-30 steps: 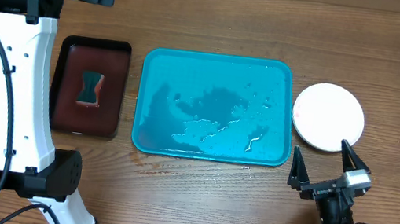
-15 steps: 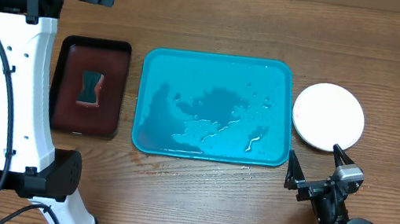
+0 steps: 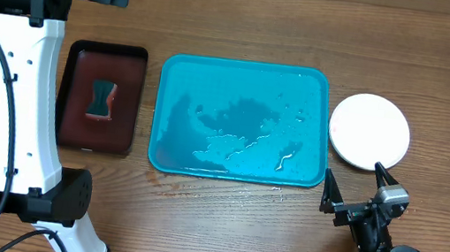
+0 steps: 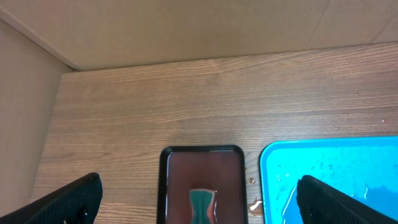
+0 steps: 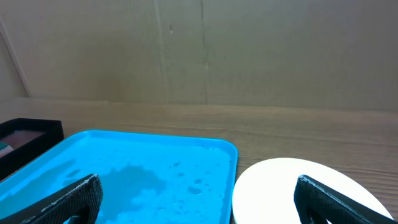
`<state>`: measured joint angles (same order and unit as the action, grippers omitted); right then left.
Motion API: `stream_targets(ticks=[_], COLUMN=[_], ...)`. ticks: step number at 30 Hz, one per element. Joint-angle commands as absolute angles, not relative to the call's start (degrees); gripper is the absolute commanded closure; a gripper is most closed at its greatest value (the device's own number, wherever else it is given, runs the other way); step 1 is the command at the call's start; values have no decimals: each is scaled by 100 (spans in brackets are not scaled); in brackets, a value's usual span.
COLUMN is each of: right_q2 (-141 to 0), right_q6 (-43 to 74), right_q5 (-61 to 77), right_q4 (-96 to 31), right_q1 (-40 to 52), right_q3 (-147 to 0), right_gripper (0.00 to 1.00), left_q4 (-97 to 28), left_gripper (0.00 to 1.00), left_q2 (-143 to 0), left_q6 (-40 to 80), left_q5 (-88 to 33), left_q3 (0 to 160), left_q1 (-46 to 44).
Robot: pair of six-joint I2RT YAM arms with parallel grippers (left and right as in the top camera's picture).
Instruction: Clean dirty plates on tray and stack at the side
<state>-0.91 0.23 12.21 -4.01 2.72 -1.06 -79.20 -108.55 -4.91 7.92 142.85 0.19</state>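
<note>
The turquoise tray (image 3: 188,76) lies mid-table with no plates on it, only water pooled on its floor; it also shows in the right wrist view as the tray (image 5: 124,168). A white plate (image 3: 370,132) rests on the wood just right of the tray, clean on top. My right gripper (image 3: 354,174) stands open just in front of that plate (image 5: 280,190), nothing between its fingers (image 5: 71,202). High over the table's left side, my left gripper (image 4: 199,205) is open and holds nothing.
A dark red tray (image 3: 74,121) with a black rim sits left of the turquoise one and holds a green sponge (image 3: 102,99). The left arm's white column (image 3: 18,104) rises along the table's left side. Cardboard walls stand behind the table.
My right gripper has sunk a little in front of the white plate, then stopped. The left arm has stayed still.
</note>
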Motion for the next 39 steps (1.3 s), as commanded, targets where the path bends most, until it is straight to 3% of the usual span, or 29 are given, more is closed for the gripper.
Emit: stream_targets(ticks=[1,13,19,23,39], right_q2=[-56,-56,-56,-56,-56], right_q6=[62,64,62,64,62], right_q5=[1223,1223,1225,1225,1225], right_q4=[-360,-360,-360,-360,-360], right_q1=[305,305,305,305,305], right_q3=[-47,-47,-47,-47,-47], right_gripper=[0,0,0,0,0], left_q4=[-7918,-8578,-8208,-7360,-2014], left_gripper=[0,0,0,0,0], left_q2=[-10836,-8925,-7356,-6169,-2432], left_q6=[-578,-746,-749,-753,-659], left_q5=[858,1076,515,183,-454], left_q3=[14265,14232,13128,11456,3820], left_q1=[34,145,801,1131,773])
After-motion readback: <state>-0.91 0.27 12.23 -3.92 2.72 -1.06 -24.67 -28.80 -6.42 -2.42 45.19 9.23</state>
